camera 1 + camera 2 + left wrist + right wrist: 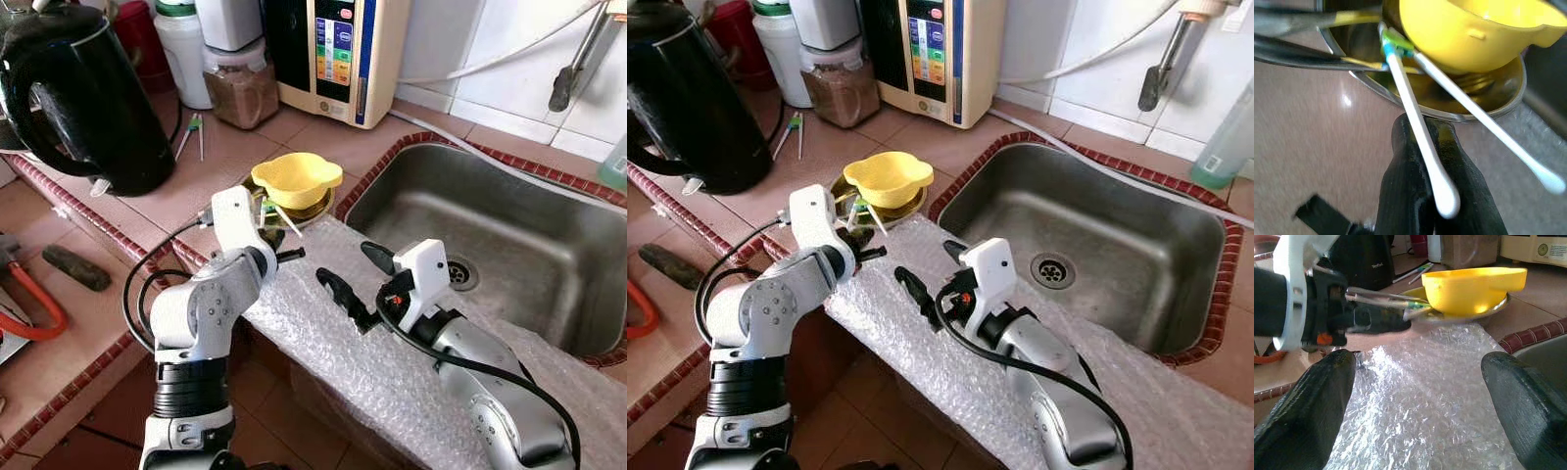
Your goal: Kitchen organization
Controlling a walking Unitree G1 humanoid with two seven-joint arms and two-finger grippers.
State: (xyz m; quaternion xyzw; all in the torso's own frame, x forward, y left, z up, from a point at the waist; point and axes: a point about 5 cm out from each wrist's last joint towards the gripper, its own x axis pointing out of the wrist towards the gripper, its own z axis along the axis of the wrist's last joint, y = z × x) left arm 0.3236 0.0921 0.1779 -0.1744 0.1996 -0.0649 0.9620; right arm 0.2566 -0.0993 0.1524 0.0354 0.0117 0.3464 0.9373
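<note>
Where the black kettle faces the right wrist camera, the word "Tefal" can be read on it; the panel on the cream water machine is too small to read. The left hand has its fingers pressed together beneath a pair of white tongs with a green joint, right at the rim of a metal bowl on the tiled tabletop. A yellow bowl sits in the metal one. The right hand hovers with fingers apart over the bubble wrap on the tabletop's edge, beside the sink. A jar and another pair of tongs lie behind.
</note>
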